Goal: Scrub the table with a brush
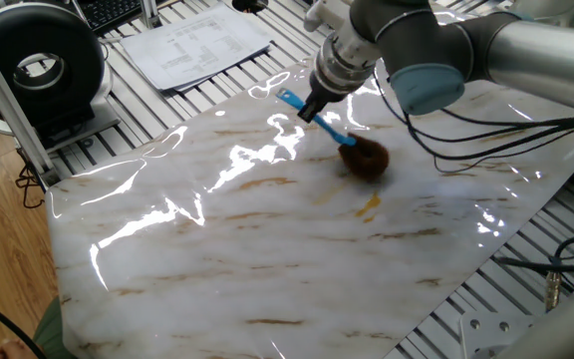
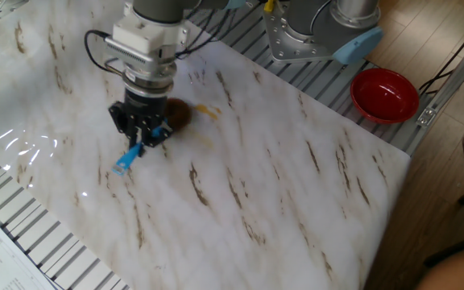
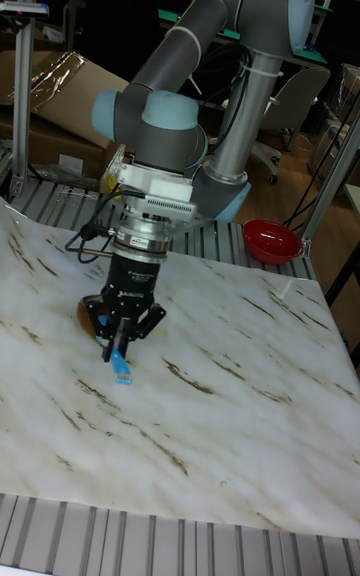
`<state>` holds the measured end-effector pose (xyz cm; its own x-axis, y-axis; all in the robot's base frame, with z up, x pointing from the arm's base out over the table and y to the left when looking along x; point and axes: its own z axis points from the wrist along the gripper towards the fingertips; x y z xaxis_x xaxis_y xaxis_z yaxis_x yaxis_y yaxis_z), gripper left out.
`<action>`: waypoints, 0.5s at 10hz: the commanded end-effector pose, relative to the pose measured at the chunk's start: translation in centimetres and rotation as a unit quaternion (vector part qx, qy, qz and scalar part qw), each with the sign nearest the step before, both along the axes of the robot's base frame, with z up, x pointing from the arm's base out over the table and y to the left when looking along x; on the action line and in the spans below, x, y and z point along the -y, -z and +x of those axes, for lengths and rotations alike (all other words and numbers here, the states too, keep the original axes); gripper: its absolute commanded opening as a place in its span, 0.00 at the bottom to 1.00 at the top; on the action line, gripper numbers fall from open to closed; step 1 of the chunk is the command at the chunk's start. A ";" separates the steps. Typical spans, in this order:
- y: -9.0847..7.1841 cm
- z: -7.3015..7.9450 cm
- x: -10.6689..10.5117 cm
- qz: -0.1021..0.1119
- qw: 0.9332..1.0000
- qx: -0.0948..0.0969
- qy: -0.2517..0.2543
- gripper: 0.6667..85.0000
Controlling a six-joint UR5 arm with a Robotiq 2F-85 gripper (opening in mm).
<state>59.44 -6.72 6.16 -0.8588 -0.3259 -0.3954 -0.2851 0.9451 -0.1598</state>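
The brush has a thin blue handle (image 1: 312, 112) and a fuzzy brown head (image 1: 367, 160) that rests on the white marble-patterned table (image 1: 267, 269). My gripper (image 1: 319, 108) is shut on the handle, which sticks out past the fingers. In the other fixed view the gripper (image 2: 139, 138) stands beside the brush head (image 2: 177, 113), and the blue handle end (image 2: 125, 161) pokes out below it. An orange-brown stain (image 1: 368, 205) lies just in front of the head. The tall fixed view shows the gripper (image 3: 123, 328) pointing down, with the brown head (image 3: 90, 319) partly hidden behind it.
A red bowl (image 2: 386, 93) sits off the table's corner near the arm's base (image 2: 316, 32). Papers (image 1: 192, 45) and a black round device (image 1: 38, 65) lie on the ribbed metal frame beyond the table's edge. Cables (image 1: 556, 264) trail at the right side.
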 end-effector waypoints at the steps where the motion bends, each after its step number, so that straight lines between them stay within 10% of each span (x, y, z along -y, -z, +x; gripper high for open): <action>1: -0.2 1.3 -0.5 0.026 0.999 0.032 -0.016 0.00; 5: -0.7 2.4 -5.6 0.148 0.987 0.047 0.037 0.00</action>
